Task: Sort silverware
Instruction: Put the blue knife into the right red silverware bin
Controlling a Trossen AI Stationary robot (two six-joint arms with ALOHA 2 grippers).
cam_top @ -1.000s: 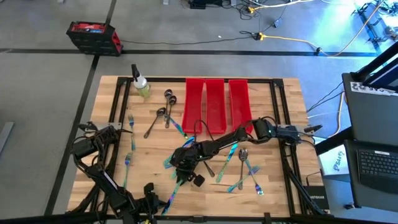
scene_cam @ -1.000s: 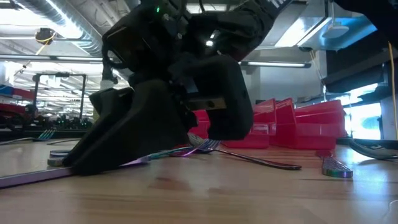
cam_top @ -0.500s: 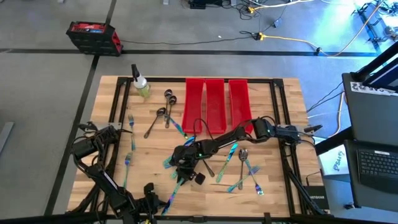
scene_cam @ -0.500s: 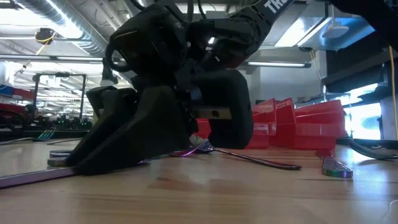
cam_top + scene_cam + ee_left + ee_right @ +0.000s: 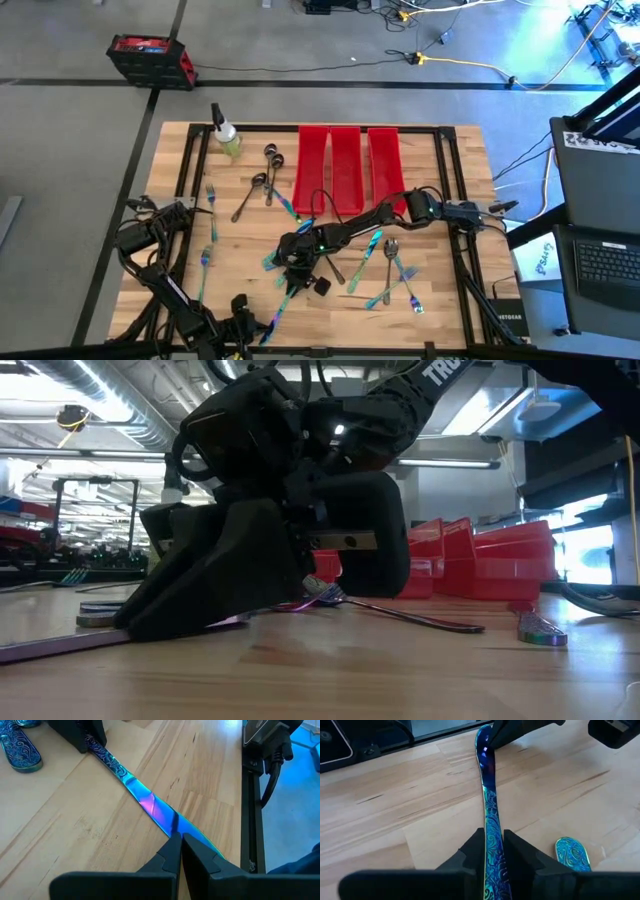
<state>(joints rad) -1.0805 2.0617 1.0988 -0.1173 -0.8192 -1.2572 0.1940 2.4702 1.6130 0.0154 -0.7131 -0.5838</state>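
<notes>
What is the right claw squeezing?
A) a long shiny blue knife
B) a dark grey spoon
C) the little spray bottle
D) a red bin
A: in the right wrist view the right claw has its two fingers closed on the patterned handle of the long blue knife lying on the table.

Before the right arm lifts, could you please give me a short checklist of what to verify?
1. Right gripper fingers flank the knife handle: ok.
2. Firm grip on the knife: cannot tell.
3. Left gripper shut, clear of lift path: not ok, it sits on the knife's blade end.
4. Other pieces clear of the knife: cannot tell; a patterned handle lies close beside it.
5. Red bins unobstructed: ok.
</notes>
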